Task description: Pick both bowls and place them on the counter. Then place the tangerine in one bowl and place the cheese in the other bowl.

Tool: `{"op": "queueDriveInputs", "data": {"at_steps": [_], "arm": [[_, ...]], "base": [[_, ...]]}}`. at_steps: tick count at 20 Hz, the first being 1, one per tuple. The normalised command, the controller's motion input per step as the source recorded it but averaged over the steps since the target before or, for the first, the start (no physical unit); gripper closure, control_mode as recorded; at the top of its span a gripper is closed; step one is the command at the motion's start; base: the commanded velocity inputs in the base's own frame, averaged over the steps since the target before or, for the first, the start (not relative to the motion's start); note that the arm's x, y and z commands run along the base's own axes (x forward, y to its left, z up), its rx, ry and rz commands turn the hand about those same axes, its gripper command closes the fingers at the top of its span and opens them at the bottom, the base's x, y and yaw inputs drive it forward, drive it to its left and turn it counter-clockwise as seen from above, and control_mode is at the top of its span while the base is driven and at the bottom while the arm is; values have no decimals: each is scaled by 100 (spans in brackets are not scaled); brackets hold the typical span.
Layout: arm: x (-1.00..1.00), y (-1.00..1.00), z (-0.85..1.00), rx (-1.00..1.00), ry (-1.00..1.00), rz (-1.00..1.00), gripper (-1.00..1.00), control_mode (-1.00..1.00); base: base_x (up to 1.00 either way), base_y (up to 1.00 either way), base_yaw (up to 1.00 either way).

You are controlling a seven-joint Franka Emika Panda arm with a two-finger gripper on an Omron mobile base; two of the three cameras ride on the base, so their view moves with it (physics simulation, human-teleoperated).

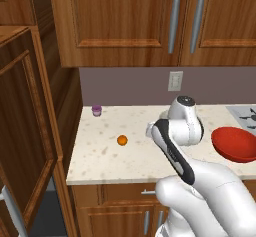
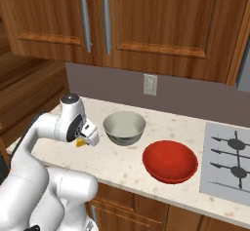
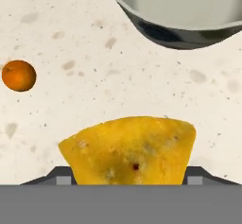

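Observation:
My gripper (image 3: 128, 176) is shut on the cheese (image 3: 130, 150), a yellow wedge that fills the gap between the two tips. In the right base view the gripper (image 2: 83, 141) hangs low over the counter (image 2: 122, 164), the cheese (image 2: 79, 143) showing as a yellow bit under the hand. The cream-grey bowl (image 2: 124, 126) stands upright on the counter just right of the hand, and its dark wall (image 3: 179, 34) lies ahead in the hand view. The red bowl (image 2: 170, 161) sits further right. The tangerine (image 1: 122, 140) rests on the counter (image 1: 100, 156), left of the arm.
A small purple cup (image 1: 96, 111) stands at the counter's back left corner. The stove top (image 2: 229, 162) borders the counter on the right. Wooden wall cabinets (image 2: 146, 20) hang overhead, and an open cabinet door (image 1: 25, 131) stands at the left.

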Motion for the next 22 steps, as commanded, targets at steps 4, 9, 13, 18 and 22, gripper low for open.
{"op": "queueDriveInputs", "data": {"at_steps": [4,9,13,18,22], "arm": [[-8,-2,30,-1,-24,0,100,-100],[-6,-3,51,0,-17,-3,100,-100],[1,-15,55,0,3,-10,100,-100],[10,-13,48,-5,9,-14,100,-100],[30,-19,23,-12,0,-3,100,-100]], "base": [[0,0,0],[0,0,0],[0,0,0],[0,0,0],[0,0,0]]}}
